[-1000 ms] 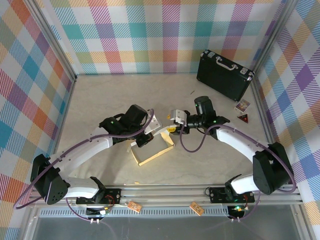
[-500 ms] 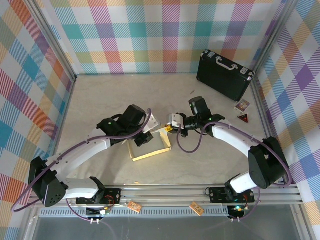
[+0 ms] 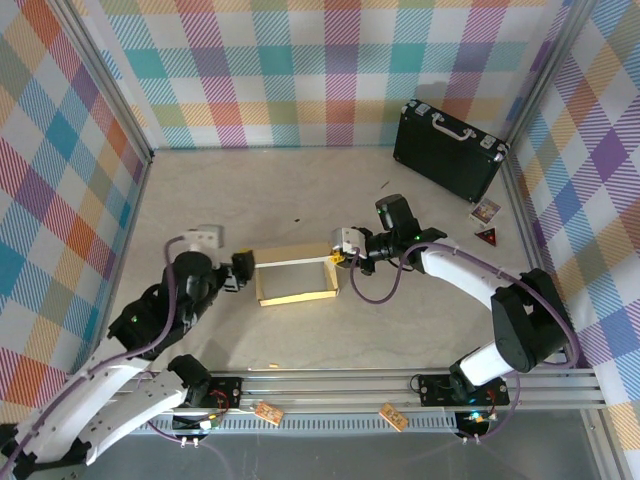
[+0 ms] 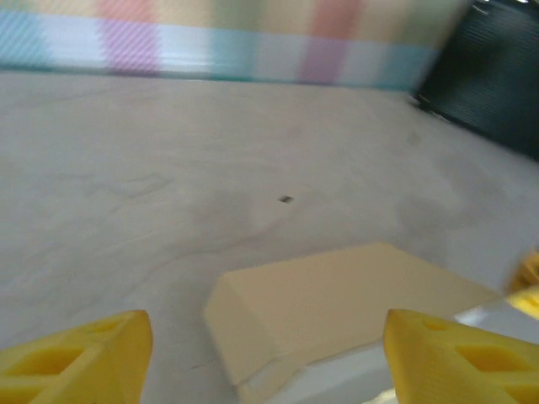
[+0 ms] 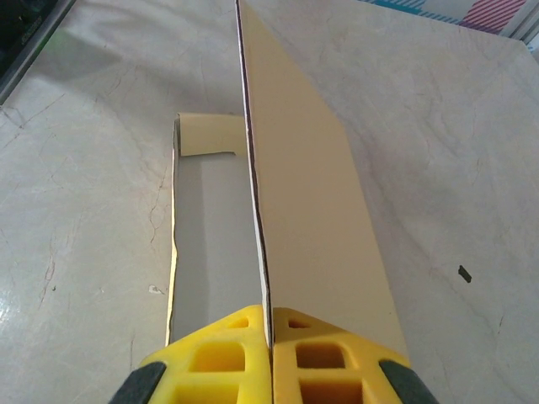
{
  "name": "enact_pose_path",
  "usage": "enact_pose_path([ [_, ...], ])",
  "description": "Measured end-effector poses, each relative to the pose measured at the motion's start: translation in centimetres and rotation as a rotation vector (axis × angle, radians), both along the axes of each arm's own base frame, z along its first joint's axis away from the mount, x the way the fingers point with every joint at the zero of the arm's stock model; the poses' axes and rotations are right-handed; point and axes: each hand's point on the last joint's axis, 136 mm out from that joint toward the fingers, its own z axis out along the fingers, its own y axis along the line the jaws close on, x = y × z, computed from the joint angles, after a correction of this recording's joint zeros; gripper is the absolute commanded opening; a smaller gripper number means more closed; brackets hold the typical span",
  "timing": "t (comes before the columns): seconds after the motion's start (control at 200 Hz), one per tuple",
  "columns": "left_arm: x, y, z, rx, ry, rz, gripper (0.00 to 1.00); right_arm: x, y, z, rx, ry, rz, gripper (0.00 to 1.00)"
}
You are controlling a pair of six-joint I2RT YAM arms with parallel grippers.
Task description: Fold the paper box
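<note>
Pastel plaid walls [image 3: 300, 70] close in a pale, stone-patterned table [image 3: 230, 190], and a black hard briefcase with a metal handle [image 3: 448, 150] stands at the far right, well apart from the work. Mid-table lies the thin die-cut cardboard paper box [image 3: 295, 275], tan outside and white inside, now sitting roughly square to the near edge where a second ago it lay skewed under both arms. The hold has changed sides. The left gripper [image 3: 243, 268], which was clamped over the box a second ago, has swung back to the left and let go. In its wrist view its yellow fingers [image 4: 84, 358] stand wide apart with nothing between them, and the box's tan end [image 4: 337, 303] is just ahead (that view is blurred, so contact cannot be ruled out). The right gripper [image 5: 269, 353], half spread a moment back, has pinched tight on the near edge of a tall tan panel [image 5: 307, 194] that stands upright. The white tray [image 5: 210, 244] with its low wall and end tab lies beside it. As a judgement, the box is only part-folded: the right claw steadies the raised panel, which frees the left arm for the next flap.
</note>
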Motion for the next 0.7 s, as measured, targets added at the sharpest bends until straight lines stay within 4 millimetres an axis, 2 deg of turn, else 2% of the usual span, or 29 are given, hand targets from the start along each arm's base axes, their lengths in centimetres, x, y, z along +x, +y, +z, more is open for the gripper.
enact_pose_path([
  [0.09, 0.3, 2.9, -2.9, -0.043, 0.059, 0.161, 0.69, 0.1, 0.1, 0.2, 0.003, -0.001, -0.003, 0.00],
  [0.215, 0.5, 5.5, -7.5, -0.080, 0.169, 0.310, 0.69, 0.6, 0.0, 0.8, 0.012, 0.005, -0.020, 0.00],
  [0.31, 0.5, 6.3, -10.6, -0.113, 0.245, 0.362, 0.69, 1.1, -0.1, 1.3, 0.020, 0.007, -0.035, 0.00],
  [0.41, 0.9, 6.2, -13.1, -0.158, 0.289, 0.363, 0.71, 1.7, -0.1, 2.2, 0.027, 0.011, -0.046, 0.00],
  [0.52, 1.7, 5.8, -14.6, -0.206, 0.302, 0.351, 0.73, 2.3, -0.1, 2.6, 0.035, 0.022, -0.047, 0.00],
  [0.7, 4.9, 6.0, -15.6, -0.280, 0.323, 0.368, 0.72, 2.4, -0.2, 2.7, 0.037, 0.053, -0.040, 0.00],
])
